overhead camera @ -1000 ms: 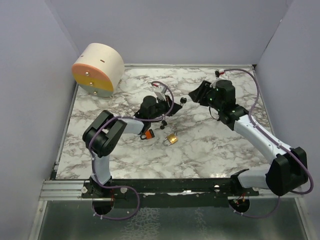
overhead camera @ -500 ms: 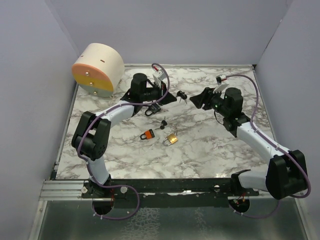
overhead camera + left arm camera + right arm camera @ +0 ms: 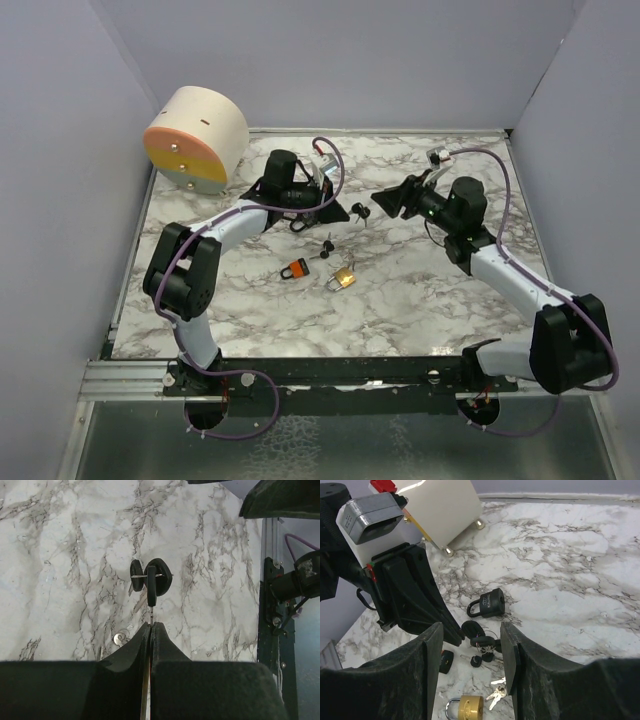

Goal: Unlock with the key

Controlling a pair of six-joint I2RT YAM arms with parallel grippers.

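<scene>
My left gripper [image 3: 343, 212] is shut on the blade of a key, and its bunch of black-headed keys [image 3: 358, 210] sticks out beyond the fingertips. In the left wrist view the closed jaws [image 3: 151, 625] pinch the blade below the black key heads [image 3: 151, 578]. My right gripper [image 3: 381, 203] is open and empty, facing the keys from the right. In the right wrist view it [image 3: 471, 636] frames the black keys [image 3: 483, 641]. A black padlock [image 3: 300, 223] [image 3: 488, 603] lies on the table just behind the left gripper.
An orange padlock [image 3: 294, 268], a brass padlock [image 3: 343, 277] [image 3: 465, 708] with silver keys [image 3: 495, 693], and a small black key [image 3: 325, 245] lie near the table's middle. A round cream and orange box [image 3: 196, 138] stands at the back left. Grey walls surround the marble table [image 3: 440, 290].
My left arm raised the key bunch a little. My right gripper moved left toward the keys.
</scene>
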